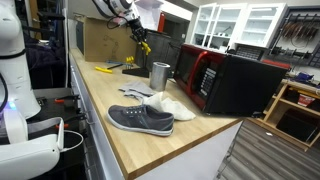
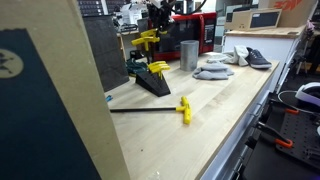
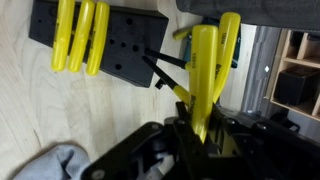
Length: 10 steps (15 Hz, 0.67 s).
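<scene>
The claw [image 3: 200, 128] is pinching a yellow T-handle hex key [image 3: 205, 62] by its handle, the fingers pressed against it. The key hangs above the desk [image 2: 215, 120], over the black holder [image 3: 118, 48], where four more yellow keys [image 3: 80, 35] sit in their holes. The held key's shaft seems clear of the holder, though the wrist view is too cramped to be sure. In an exterior view a loose key [image 2: 184, 108] lies flat on the desk near the holder, with a metal cup [image 2: 189, 55] and a grey shoe [image 2: 256, 57] further along.
</scene>
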{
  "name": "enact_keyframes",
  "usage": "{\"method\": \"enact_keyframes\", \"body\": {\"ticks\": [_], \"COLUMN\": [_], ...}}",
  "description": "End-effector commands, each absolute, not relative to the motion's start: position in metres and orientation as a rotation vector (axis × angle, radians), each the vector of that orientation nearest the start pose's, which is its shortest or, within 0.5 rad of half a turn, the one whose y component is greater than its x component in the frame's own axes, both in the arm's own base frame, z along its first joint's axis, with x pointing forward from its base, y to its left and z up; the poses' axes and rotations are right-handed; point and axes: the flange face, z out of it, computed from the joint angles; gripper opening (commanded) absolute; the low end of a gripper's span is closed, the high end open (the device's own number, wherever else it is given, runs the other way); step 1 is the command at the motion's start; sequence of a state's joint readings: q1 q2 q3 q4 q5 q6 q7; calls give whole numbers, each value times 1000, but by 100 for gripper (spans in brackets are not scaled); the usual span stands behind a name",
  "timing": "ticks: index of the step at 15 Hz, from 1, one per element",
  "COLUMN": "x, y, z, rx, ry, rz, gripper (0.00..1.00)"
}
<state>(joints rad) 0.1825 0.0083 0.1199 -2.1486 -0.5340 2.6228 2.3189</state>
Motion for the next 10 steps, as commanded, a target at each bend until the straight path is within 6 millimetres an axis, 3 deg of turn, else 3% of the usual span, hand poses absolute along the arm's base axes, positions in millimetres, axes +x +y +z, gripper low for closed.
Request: {"method": "enact_keyframes", "body": {"ticks": [1,10], "x": [544,550], "y": [186,187], "z": [443,434], "rx": [-1773,-1748], "ry": [2020,2044], "rz": [-630,-610], "gripper": [6,6]}}
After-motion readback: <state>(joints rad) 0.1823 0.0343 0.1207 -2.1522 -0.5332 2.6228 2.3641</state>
